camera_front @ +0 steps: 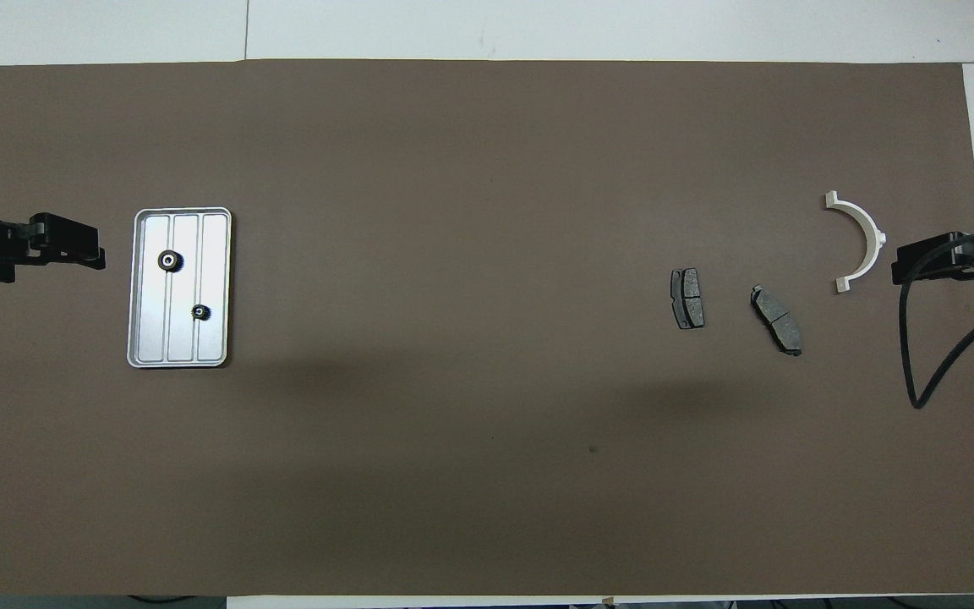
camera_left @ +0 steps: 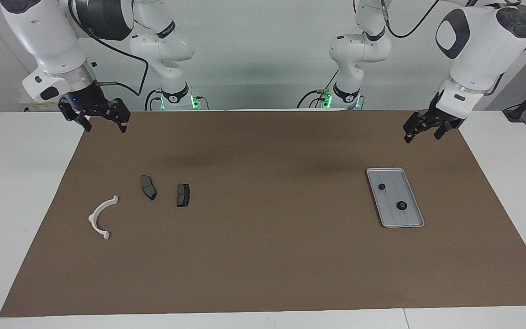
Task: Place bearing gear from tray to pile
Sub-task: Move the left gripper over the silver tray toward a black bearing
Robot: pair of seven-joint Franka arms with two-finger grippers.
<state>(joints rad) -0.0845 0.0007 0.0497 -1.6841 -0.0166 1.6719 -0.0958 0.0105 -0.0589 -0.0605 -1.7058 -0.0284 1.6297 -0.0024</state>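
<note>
- Two black gears lie in the tray (camera_left: 416, 218), which we find flat on the brown mat (camera_left: 263, 256) toward the left arm's end of the surface (camera_left: 16, 205).
- We call the larger one the bearing gear (camera_left: 401, 205); it sits on the tray's ribbed floor, in the half farther from the robots.
- We note the smaller gear (camera_left: 381, 186) in the half of the tray nearer to the robots, well apart from the larger one.
- We see the pile spread loosely toward the right arm's end of the surface, well apart from the tray: two dark grey plates and a white arc.
- We mark the first dark plate (camera_left: 182, 195) as the pile's member closest to the tray; it lies flat on the mat.
- We mark the second dark plate (camera_left: 148, 187) just beside the first, slightly nearer to the robots and turned at a slant.
- We place the white arc (camera_left: 102, 217) farthest toward the right arm's end and a little farther from the robots than the plates; it touches neither.
- We find the left pincer (camera_left: 422, 131) raised in the air over the mat's edge at the left arm's end, its fingers spread and holding nothing.
- We find the right pincer (camera_left: 103, 122) raised over the mat's edge at the right arm's end, likewise spread and empty, with a black cable (camera_left: 128, 50) looping from its wrist.
- We observe that neither pincer touches any part, and both arms wait.
</note>
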